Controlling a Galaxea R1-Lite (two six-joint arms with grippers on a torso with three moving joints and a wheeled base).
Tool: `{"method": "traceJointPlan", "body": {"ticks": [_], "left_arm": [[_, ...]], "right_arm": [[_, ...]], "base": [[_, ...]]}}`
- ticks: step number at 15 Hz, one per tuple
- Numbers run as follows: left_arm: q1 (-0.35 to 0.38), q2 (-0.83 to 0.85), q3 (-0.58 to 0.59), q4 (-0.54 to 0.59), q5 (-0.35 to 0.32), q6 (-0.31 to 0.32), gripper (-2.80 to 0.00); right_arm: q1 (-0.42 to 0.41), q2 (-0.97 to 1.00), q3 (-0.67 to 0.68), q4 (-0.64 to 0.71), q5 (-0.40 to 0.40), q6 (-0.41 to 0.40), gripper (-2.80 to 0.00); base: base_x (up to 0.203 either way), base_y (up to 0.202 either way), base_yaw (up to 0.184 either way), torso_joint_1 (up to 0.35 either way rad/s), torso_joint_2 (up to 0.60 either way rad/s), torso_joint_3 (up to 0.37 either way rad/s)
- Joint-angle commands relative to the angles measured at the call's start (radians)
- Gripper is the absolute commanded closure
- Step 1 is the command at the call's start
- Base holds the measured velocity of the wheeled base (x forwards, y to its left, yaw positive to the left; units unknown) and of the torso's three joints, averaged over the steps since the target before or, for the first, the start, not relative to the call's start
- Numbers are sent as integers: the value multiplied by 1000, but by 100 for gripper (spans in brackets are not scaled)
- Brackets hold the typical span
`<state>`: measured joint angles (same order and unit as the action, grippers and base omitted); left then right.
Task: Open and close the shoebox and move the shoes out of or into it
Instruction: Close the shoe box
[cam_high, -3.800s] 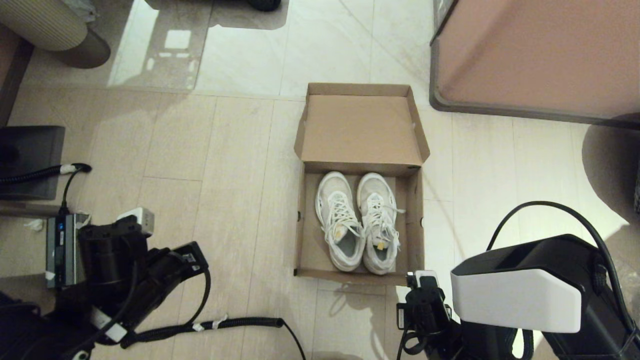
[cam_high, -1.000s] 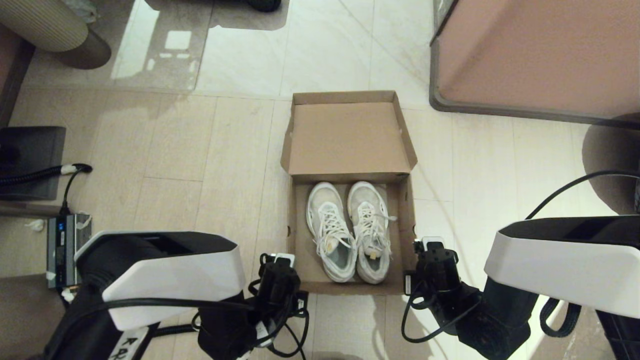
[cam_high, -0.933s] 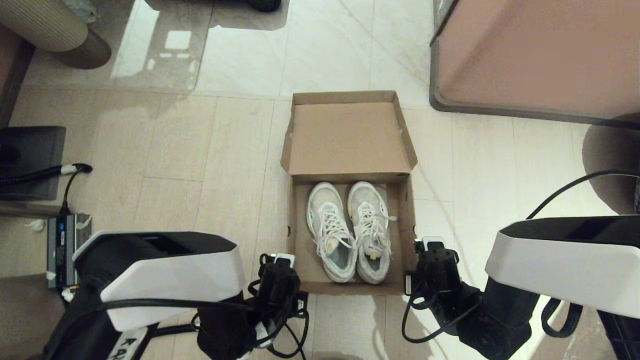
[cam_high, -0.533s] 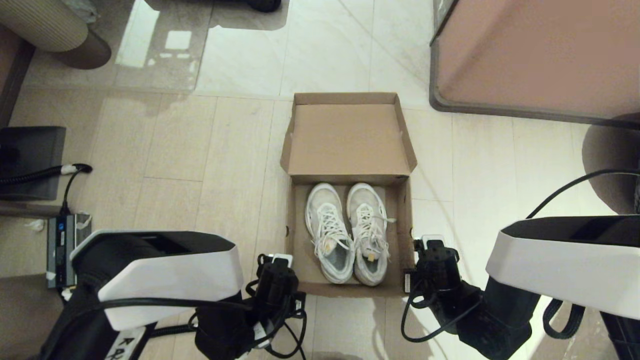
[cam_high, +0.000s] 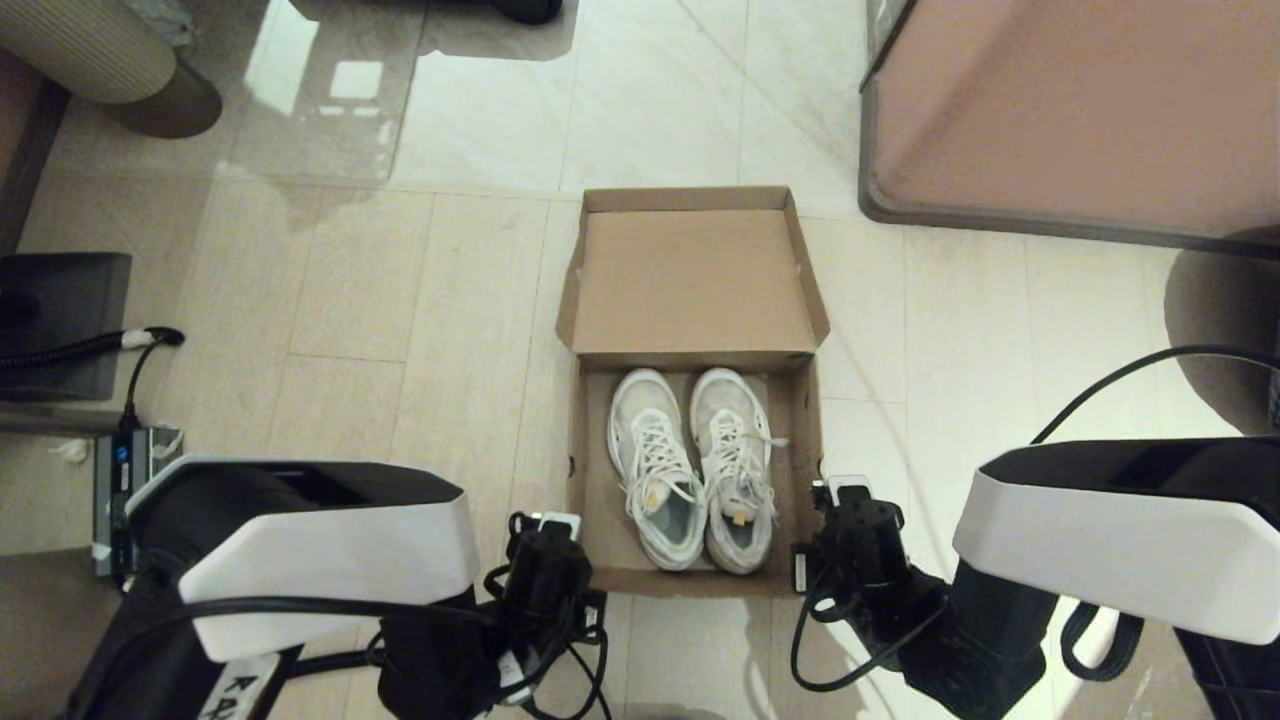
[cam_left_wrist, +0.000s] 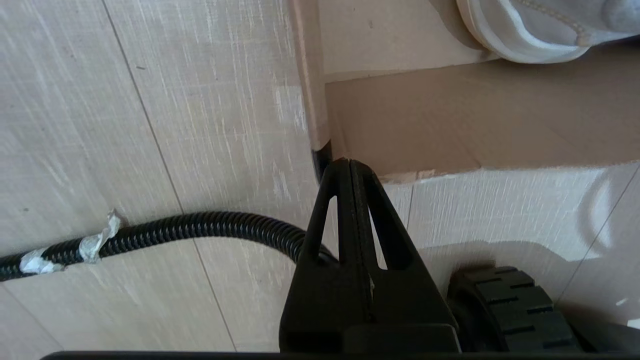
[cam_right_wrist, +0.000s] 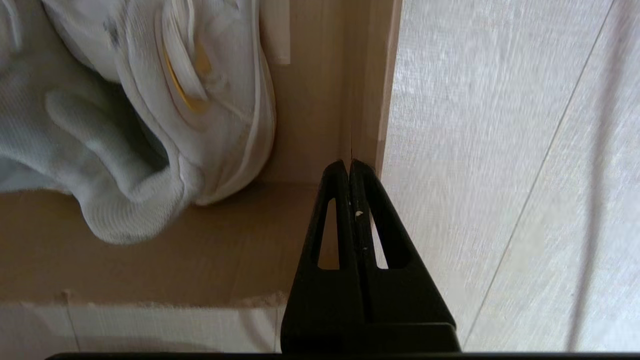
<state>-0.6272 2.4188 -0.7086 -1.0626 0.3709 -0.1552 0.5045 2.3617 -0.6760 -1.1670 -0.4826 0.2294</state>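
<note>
Cable (cam_left_wrist: 165, 235) beside shoebox (cam_high: 585, 470), floor (cam_high: 400, 300) around

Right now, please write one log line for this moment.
shoebox: open | shoes: inside | left gripper: shut, near-left corner | right gripper: shut, near-right corner

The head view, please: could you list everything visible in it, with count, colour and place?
Shoebox: one, brown, open, centre floor.
Shoes: two, white, side by side inside the shoebox.
Cabinet: one, pinkish-brown, far right.
Power unit: one, grey, floor at left, cable attached.
Dark box: one, black, far left.
Left gripper: one, black, shut, at the shoebox's near left corner.
Right gripper: one, black, shut, at its near right corner.
</note>
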Motion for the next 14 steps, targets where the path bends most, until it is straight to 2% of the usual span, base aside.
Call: {"method": "traceJointPlan", "body": {"ticks": [1,8,14], "left_arm": [[0,-9,6,-7,2,-1,0],[0,3,-2,-7,0,-3,0],[0,6,-3,-7,-1,-4,0]], "right_arm": [[-1,8,18,-17,-4,3,0],[-1,37,16,-19,-2,36,0],[-1,45,53,-14,-4,31,0]], "base": [[0,0,0,0,0,0],[0,0,0,0,0,0],[0,0,0,0,0,0]]}}
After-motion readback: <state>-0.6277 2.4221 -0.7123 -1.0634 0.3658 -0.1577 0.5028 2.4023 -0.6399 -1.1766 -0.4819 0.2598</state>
